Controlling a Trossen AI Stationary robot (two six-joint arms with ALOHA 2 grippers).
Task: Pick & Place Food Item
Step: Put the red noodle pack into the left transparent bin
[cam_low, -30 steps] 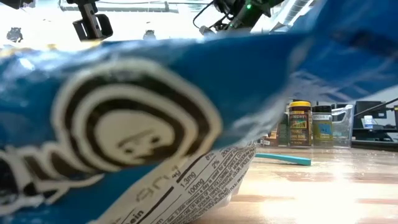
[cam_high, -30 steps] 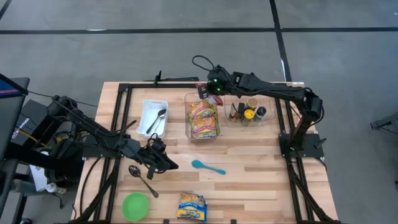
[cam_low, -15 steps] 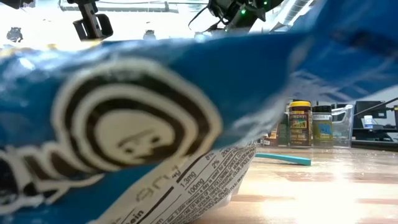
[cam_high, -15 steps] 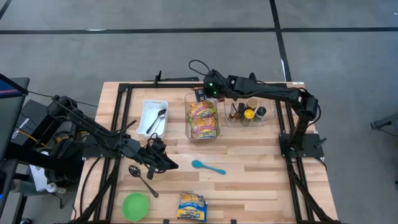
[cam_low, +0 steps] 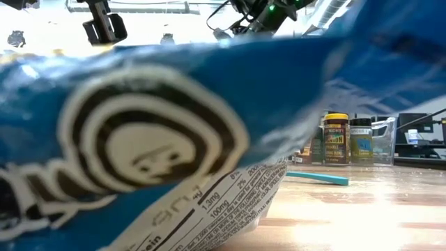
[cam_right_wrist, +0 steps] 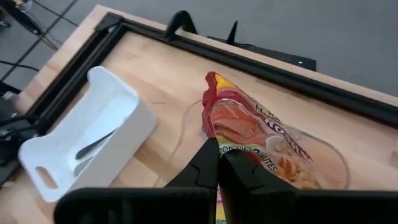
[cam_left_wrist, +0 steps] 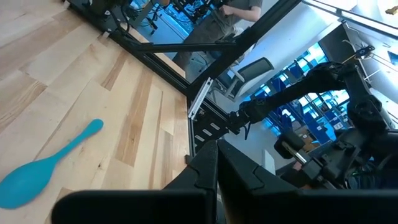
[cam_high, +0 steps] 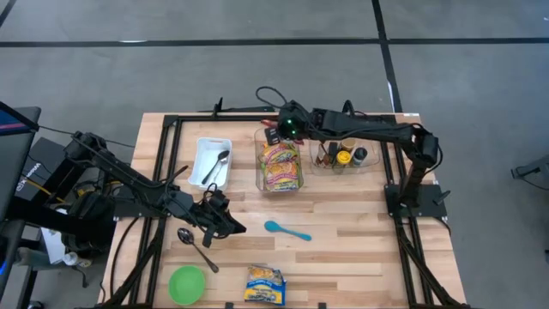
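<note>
A blue and yellow food packet [cam_high: 264, 285] lies flat at the table's near edge; it fills the low view [cam_low: 139, 139]. Red and yellow noodle packets [cam_high: 281, 163] lie in a clear bin [cam_high: 258, 176]; they also show in the right wrist view [cam_right_wrist: 249, 130]. My right gripper [cam_high: 269, 135] is shut on a red and yellow noodle packet, raised over the bin's far left corner; its shut fingers show in its wrist view [cam_right_wrist: 217, 158]. My left gripper [cam_high: 233, 227] is shut and empty, raised over the table's left middle; it also shows in its wrist view [cam_left_wrist: 216, 163].
A white tray [cam_high: 202, 148] with a metal spoon stands left of the bin. A second clear bin [cam_high: 371, 163] with bottles stands to its right. A teal spoon [cam_high: 287, 230], a metal spoon [cam_high: 197, 247] and a green bowl [cam_high: 186, 284] lie on the near half.
My right gripper has moved toward the table's left edge, along the far end of the noodle bin, staying shut on its packet. The left arm and all the other objects have kept still.
</note>
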